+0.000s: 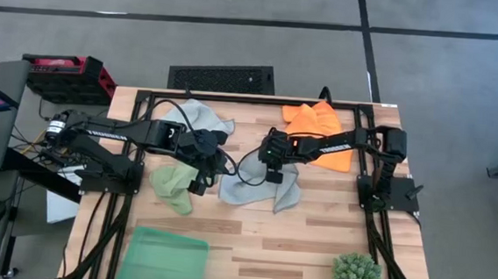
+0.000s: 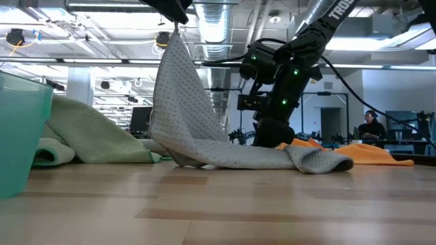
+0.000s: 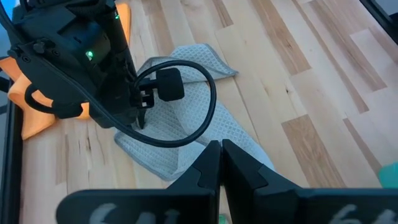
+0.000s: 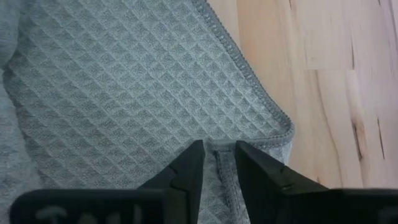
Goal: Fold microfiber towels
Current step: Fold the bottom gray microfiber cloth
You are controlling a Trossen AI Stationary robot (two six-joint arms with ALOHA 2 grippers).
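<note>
While lifted by the left gripper, grey towel lies under the right gripper.

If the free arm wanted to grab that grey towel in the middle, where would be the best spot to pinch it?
Probably the corner under the right gripper, taken from straight above. There the grey towel lies flat on the table with its stitched hem exposed, so the open fingers can straddle the edge. The left gripper, shut on the towel's other end, holds it hanging, leaving that corner free.

A lab or workshop: exposed ceiling ducts, monitors, a person at a desk.
</note>
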